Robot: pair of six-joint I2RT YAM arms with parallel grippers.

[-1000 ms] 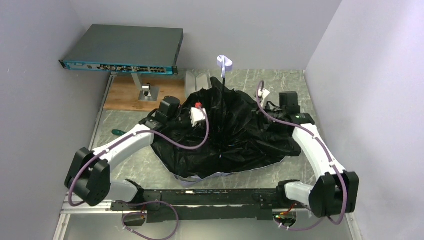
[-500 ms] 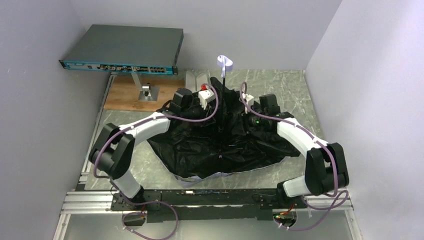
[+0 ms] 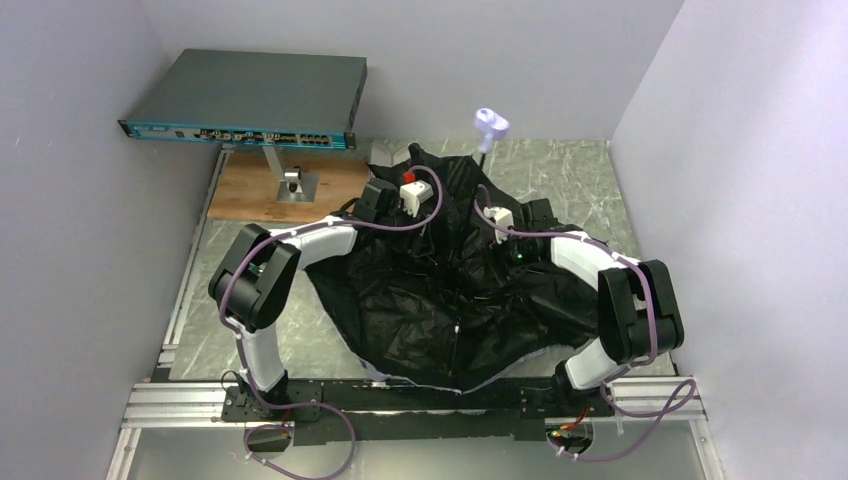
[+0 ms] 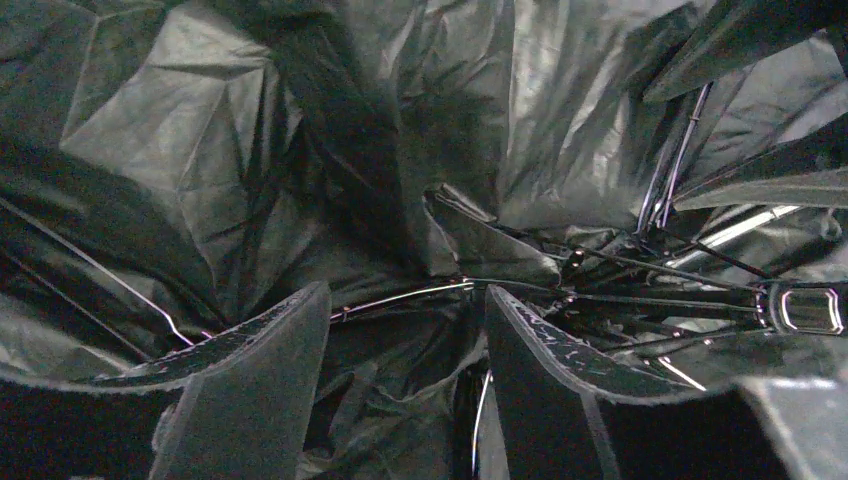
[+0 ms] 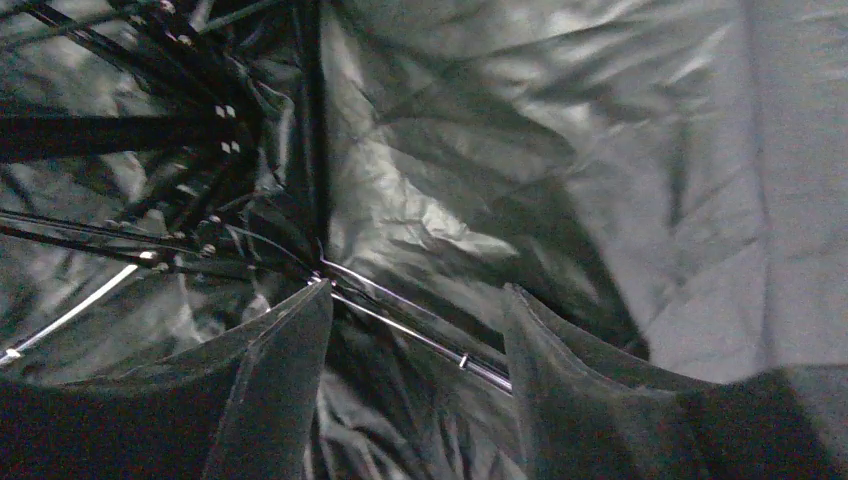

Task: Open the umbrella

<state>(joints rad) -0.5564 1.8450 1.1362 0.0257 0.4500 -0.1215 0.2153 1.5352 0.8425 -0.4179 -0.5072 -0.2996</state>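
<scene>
The umbrella (image 3: 430,300) lies spread on the table with its black inner lining up and a thin pale rim showing at the near edge. Its small pale handle (image 3: 488,123) sticks up at the back, tilted to the right. My left gripper (image 3: 425,220) and right gripper (image 3: 480,240) both reach into the canopy near the hub. Seen from the left wrist, my left gripper (image 4: 405,292) is open over crumpled lining, with a thin rib (image 4: 400,297) running across its fingertips. From the right wrist, my right gripper (image 5: 418,292) is open too, and a rib (image 5: 420,338) crosses the gap.
A grey network switch (image 3: 245,100) stands on a stand over a wooden board (image 3: 260,190) at the back left. A pale case (image 3: 388,153) peeks out behind the canopy. Walls close in on both sides. A metal rail (image 3: 420,400) runs along the near edge.
Both arms have reached further in toward the umbrella's hub, and both grippers have opened. The handle has tipped to the right, and the canopy has spread toward the near edge.
</scene>
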